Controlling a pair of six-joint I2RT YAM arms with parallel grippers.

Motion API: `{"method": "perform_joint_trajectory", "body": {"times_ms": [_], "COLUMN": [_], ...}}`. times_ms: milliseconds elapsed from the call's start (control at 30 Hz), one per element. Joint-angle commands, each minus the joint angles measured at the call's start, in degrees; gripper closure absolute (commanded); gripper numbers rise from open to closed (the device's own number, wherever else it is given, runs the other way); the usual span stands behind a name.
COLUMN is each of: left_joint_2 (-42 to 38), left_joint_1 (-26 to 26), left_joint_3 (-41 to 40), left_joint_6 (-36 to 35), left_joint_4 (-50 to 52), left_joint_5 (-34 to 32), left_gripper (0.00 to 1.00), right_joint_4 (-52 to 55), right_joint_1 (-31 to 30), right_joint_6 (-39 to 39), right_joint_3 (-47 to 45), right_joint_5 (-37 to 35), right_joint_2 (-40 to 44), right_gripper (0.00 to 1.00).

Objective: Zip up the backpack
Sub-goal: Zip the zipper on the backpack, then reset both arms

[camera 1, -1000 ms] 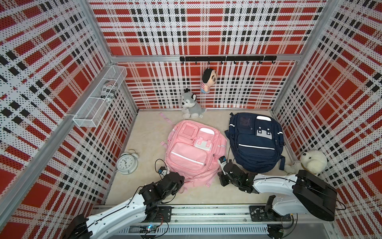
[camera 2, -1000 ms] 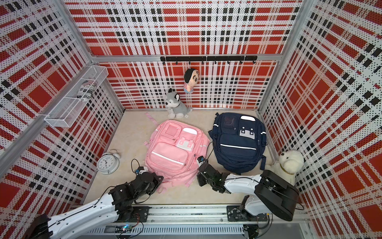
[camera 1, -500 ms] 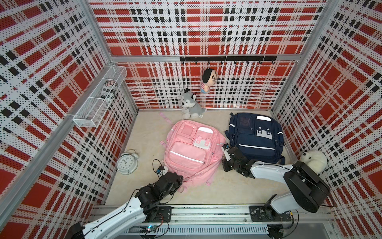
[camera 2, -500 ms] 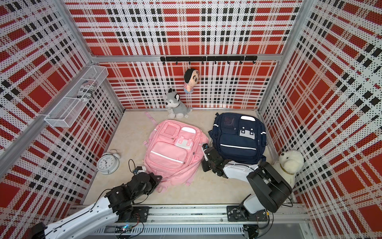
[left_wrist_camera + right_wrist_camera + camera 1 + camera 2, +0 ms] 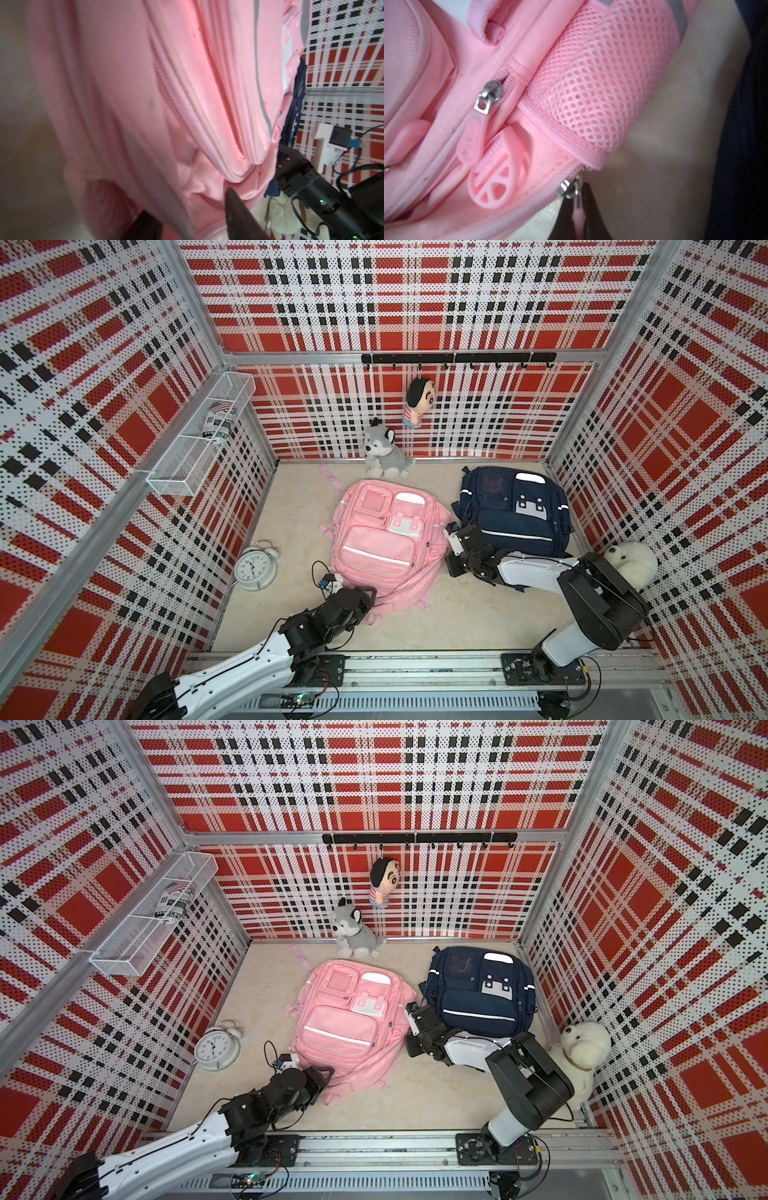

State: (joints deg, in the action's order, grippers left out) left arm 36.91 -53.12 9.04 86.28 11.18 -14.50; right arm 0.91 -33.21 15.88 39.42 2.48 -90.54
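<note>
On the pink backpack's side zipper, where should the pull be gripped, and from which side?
Pinch the flat pink pull tab, not the metal slider. Approach from the floor side by the mesh pocket: the tab sticks out beyond the backpack, clear of fabric.

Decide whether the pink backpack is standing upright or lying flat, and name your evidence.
Lying flat. In both top views the pink backpack rests on the floor with its front pockets facing up.

We can read nothing outright. The alarm clock, just left of the left claw, shows a ring of numerals too small to make out. The rolled paper in the wire basket, well beyond that claw, bears blurred black print.
</note>
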Motion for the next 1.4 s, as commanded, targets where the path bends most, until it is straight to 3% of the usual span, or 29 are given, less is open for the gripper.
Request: {"method": "perform_joint_trajectory", "body": {"times_ms": [0,100,133,167,300,433,533,700,833,967,1067,1167,1367], "left_joint_2": [2.4,3.4,3.7,3.7,4.2,6.5,9.2,11.9,10.5,7.5,5.8,5.6,18.7], "left_joint_1": [-2.6,-3.6,-3.6,-3.6,-3.6,-4.1,-3.4,-0.1,5.6,14.8,25.8,36.0,44.8], "left_joint_3": [0.7,2.6,3.1,3.7,7.7,12.1,15.4,18.5,14.2,4.7,-3.5,-5.8,-6.4], "left_joint_6": [1.0,1.2,1.1,1.0,-1.3,-8.4,-15.5,-40.2,-59.7,-75.1,-81.7,-82.1,-83.3], "left_joint_4": [2.4,5.3,6.4,7.5,13.6,15.6,14.5,1.9,-15.8,-37.6,-55.0,-59.4,-67.8], "left_joint_5": [-4.9,-7.4,-8.2,-9.1,-16.2,-28.3,-36.4,-44.7,-45.9,-40.9,-25.7,-12.5,-10.6], "left_gripper": [0.01,0.02,0.02,0.02,0.02,0.02,0.02,0.02,0.02,0.02,0.02,0.02,0.02], "right_joint_4": [0.7,1.5,1.8,2.2,4.7,0.0,-3.1,-9.1,-17.1,-32.9,-51.3,-60.7,-73.9], "right_joint_1": [1.0,1.0,1.0,1.0,1.0,1.0,1.0,1.7,3.8,9.6,14.3,15.3,18.8], "right_joint_6": [-0.2,0.3,0.4,0.5,1.5,1.6,-1.1,-9.0,-15.3,-17.9,-19.3,-21.5,-21.1], "right_joint_3": [1.6,1.5,1.3,1.1,-0.1,-5.5,-8.3,-11.2,-13.6,-20.1,-26.0,-27.9,-29.3], "right_joint_5": [-1.5,-0.4,-0.3,-0.6,-3.3,-9.1,-17.2,-28.9,-38.0,-37.8,-38.2,-38.0,-34.8], "right_joint_2": [-0.2,0.9,1.4,2.1,7.6,20.7,30.4,39.1,39.5,36.8,29.5,22.1,9.2], "right_gripper": [0.68,0.39,0.11,0.00,0.00,0.00,0.00,0.00,0.00,0.00,0.00,0.00,0.00]}}
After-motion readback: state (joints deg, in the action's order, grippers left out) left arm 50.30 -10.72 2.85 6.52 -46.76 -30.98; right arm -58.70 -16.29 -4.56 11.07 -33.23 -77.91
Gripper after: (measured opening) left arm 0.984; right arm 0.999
